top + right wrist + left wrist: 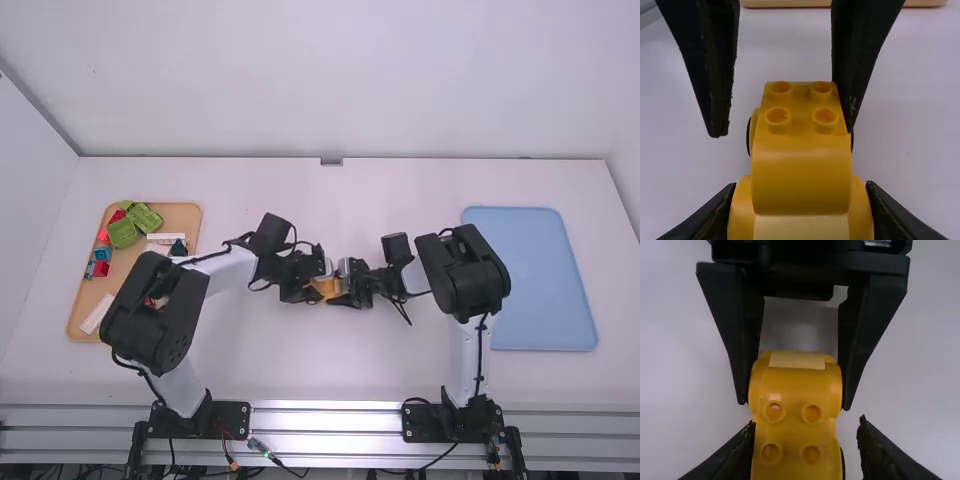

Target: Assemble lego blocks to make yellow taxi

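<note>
- 1 yellow taxi body (800, 175), 4 studs up, above mid-table
- Right gripper (343, 288): clamped on it
- Left gripper (316, 288): released, 2 fingers parted astride it
- 1 tan tray (80, 318) left of it, 2+ green blocks (123, 234)
- 1 blue tray (540, 280) right of it

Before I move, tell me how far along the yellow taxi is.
The yellow body looks shaped, with dark, wheel-like edges at its sides. The right claw grips it; the left claw is open at its studded end. Probably left: covering the four bare studs. Loose blocks remain in the tray.
</note>
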You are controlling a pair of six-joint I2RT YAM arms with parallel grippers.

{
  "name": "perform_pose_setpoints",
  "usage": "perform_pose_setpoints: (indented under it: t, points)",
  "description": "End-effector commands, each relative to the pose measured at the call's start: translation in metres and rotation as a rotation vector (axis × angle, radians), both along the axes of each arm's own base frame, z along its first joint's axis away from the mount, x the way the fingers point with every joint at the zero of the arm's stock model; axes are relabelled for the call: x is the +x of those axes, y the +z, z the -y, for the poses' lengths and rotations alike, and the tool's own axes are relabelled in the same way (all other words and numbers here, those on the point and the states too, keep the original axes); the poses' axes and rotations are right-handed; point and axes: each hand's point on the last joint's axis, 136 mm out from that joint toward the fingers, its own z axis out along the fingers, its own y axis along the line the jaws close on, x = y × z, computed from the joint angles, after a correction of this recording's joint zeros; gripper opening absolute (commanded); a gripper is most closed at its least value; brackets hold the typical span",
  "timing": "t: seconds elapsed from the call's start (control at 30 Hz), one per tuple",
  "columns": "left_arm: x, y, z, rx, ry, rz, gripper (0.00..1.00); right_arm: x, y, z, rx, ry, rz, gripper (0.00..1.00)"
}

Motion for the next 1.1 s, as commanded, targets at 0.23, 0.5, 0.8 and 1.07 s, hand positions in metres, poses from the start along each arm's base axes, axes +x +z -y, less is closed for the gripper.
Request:
perform_pose_setpoints:
  t: [0.23,0.5,0.8,1.07]
  points:
    - [0.010,0.051,-0.035,-0.184,0.003,0.064,0.99,0.004,-0.023,0.009,-0.099,-0.071,-0.041,0.48]
    - [0.005,0.089,-0.077,-0.394,0.019,0.107,0.99,0.001,-0.018,0.007,-0.071,-0.052,-0.046,0.94]
    - [0.001,0.100,-0.109,-0.475,0.074,0.137,0.99,-0.003,-0.015,-0.014,-0.075,0.002,-0.013,0.99]
    - [0.000,0.099,-0.108,-0.471,0.074,0.128,0.99,0.004,-0.021,-0.027,-0.141,-0.043,-0.037,0.50]
